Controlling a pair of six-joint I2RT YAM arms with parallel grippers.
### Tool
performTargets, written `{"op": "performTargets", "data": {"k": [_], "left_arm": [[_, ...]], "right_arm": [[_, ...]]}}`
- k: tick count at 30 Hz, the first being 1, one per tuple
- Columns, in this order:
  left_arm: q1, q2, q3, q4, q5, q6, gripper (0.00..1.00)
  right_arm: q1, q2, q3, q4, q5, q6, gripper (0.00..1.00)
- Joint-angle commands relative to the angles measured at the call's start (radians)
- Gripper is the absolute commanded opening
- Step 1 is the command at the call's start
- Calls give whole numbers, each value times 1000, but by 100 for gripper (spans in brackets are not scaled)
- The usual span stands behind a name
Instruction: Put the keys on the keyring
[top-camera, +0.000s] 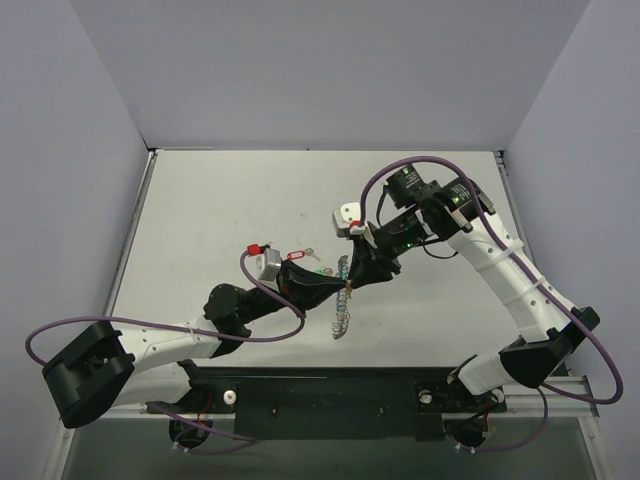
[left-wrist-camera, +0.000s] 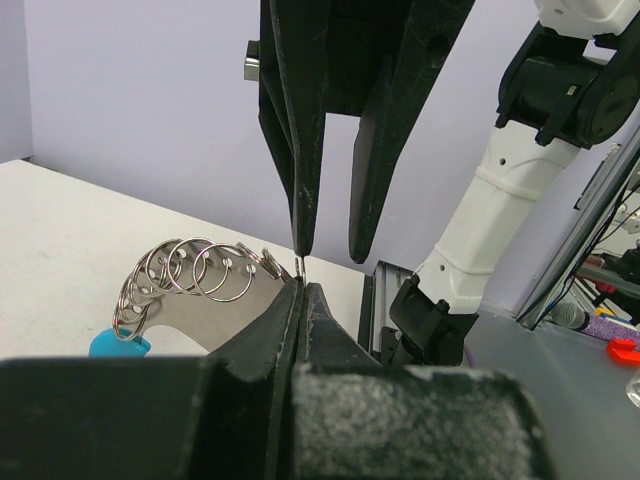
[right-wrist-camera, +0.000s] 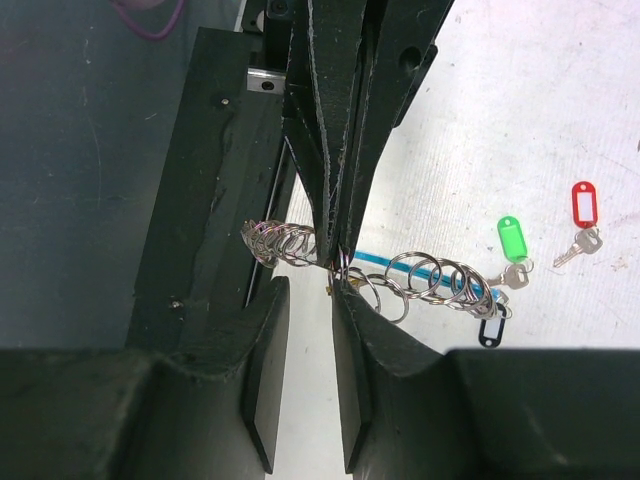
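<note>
White tabletop (top-camera: 220, 200), walled in pale lavender, is being shared by two arms whose tools are meeting at its middle. One keyring (right-wrist-camera: 420, 278) of coiled silvery wire, with one blue segment (left-wrist-camera: 118, 346), is being pinched between the tightly closed fingers of the left gripper (left-wrist-camera: 303, 290). The coil is being straddled by the right gripper (right-wrist-camera: 310, 300), its jaws standing narrowly apart, one on each side. Three keys are being counted beyond: the black tag (right-wrist-camera: 490, 331) at the ring's far end, threaded or not cannot be told, the green tag (right-wrist-camera: 511, 239) on the table below the raised ring, and the red tag (right-wrist-camera: 583, 203) lying apart on the table.
</note>
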Motion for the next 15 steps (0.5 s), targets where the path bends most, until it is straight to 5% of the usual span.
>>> {"op": "performTargets", "data": {"k": [1, 15], "left_arm": [[3, -14, 37, 220, -13, -5, 0], [4, -15, 39, 220, -7, -5, 0]], "right_arm": [[7, 3, -33, 10, -15, 17, 19], [-16, -7, -24, 19, -9, 40, 23]]}}
